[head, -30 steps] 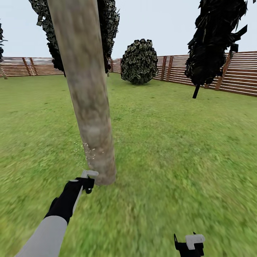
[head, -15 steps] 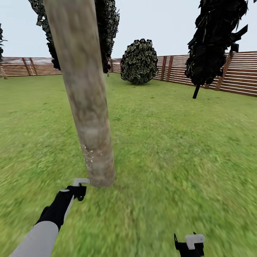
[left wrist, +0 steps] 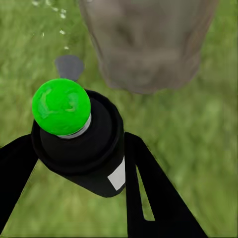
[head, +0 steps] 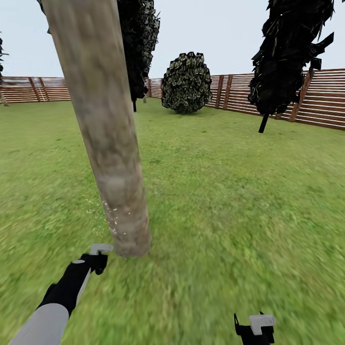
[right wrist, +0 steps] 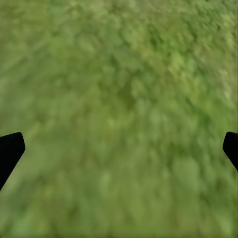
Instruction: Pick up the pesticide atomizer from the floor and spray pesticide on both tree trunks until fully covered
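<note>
My left gripper point(head: 99, 253) hovers low over the grass, just left of the base of a thick grey-brown tree trunk point(head: 108, 143). In the left wrist view my left gripper point(left wrist: 77, 144) is shut on the pesticide atomizer point(left wrist: 84, 153), a black bottle with a bright green cap point(left wrist: 61, 106), facing the tree trunk point(left wrist: 148, 44). White pesticide specks point(head: 113, 216) dot the trunk's lower left side, and specks point(left wrist: 49, 9) drift in the air. My right gripper point(head: 255, 327) hangs open over bare lawn, its fingertips point(right wrist: 10, 151) wide apart.
A round dark bush point(head: 187, 82) stands by the brown slat fence point(head: 321, 98) at the back. A dark-foliaged tree point(head: 287, 52) rises at the right, and more dark foliage point(head: 141, 43) shows behind the near trunk. Open lawn point(head: 230, 191) stretches to the right.
The near trunk now sits further left and leans more in the head view, while the far bush stays put. My left gripper has dropped down and to the left. The right gripper is unchanged.
</note>
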